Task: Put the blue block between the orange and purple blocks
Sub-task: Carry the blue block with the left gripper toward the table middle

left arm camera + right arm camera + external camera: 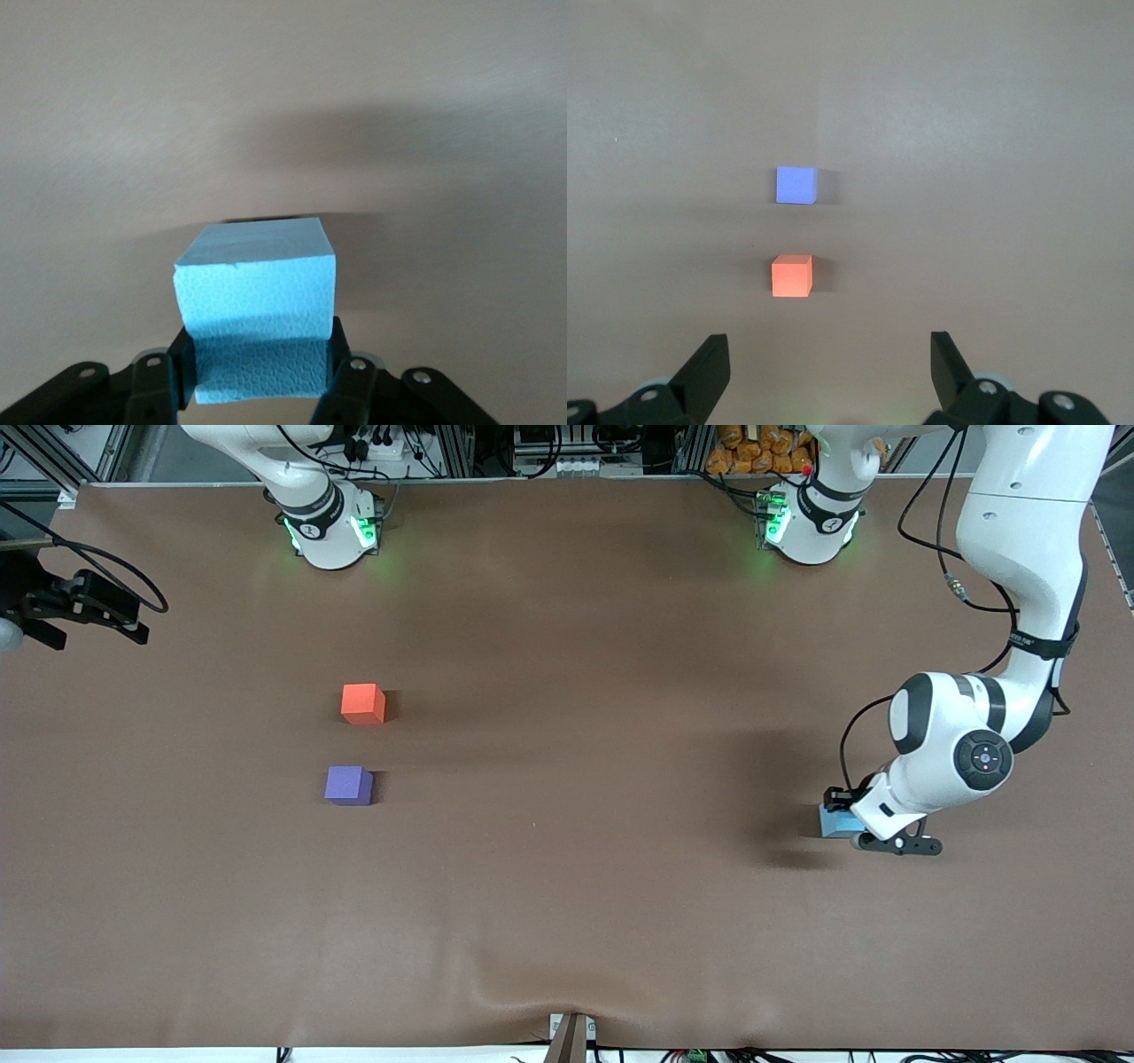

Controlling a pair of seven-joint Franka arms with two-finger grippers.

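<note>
The blue block sits toward the left arm's end of the table. My left gripper is down at it, and in the left wrist view the gripper is closing on the blue block, with a pad on each side. The orange block and the purple block lie toward the right arm's end, the purple one nearer the front camera, with a small gap between them. My right gripper is open and empty, high over the table. It looks down on the orange block and the purple block.
My right gripper juts in at the table's edge at the right arm's end. Brown table cloth spreads between the blue block and the other two. A small bracket sits at the front edge.
</note>
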